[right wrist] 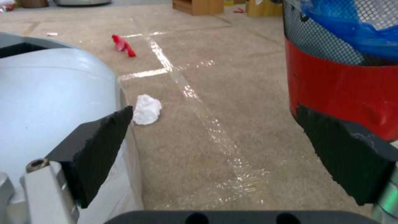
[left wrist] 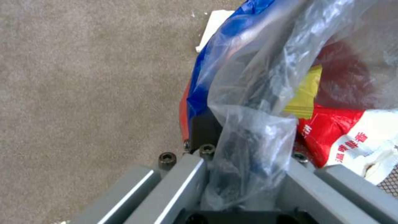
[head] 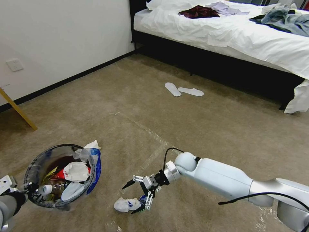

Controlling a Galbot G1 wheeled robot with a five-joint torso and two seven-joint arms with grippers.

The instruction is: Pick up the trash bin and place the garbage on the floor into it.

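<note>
The trash bin (head: 37, 162), lined with a clear bag with blue edges, is held at the lower left. My left gripper (head: 27, 190) is shut on its rim; in the left wrist view this gripper (left wrist: 244, 174) clamps the rim and the bag. Inside the bin lie a red and white wrapper (left wrist: 344, 137) and a yellow scrap (left wrist: 304, 93). My right gripper (head: 130, 199) stands open well above a crumpled white and blue piece of litter on the carpet. In the right wrist view the gripper (right wrist: 224, 146) is open. A white tissue (right wrist: 147, 109) lies past one fingertip, with the bin's red wall (right wrist: 344, 84) beside the other. A red wrapper (right wrist: 123, 45) lies farther off.
A bed (head: 231, 35) with clothes on it stands at the back right, with two white slippers (head: 183, 90) on the carpet before it. The wall (head: 58, 38) runs along the left, a wooden strip (head: 19, 111) leaning there. Shiny tape lines (right wrist: 195, 93) cross the carpet.
</note>
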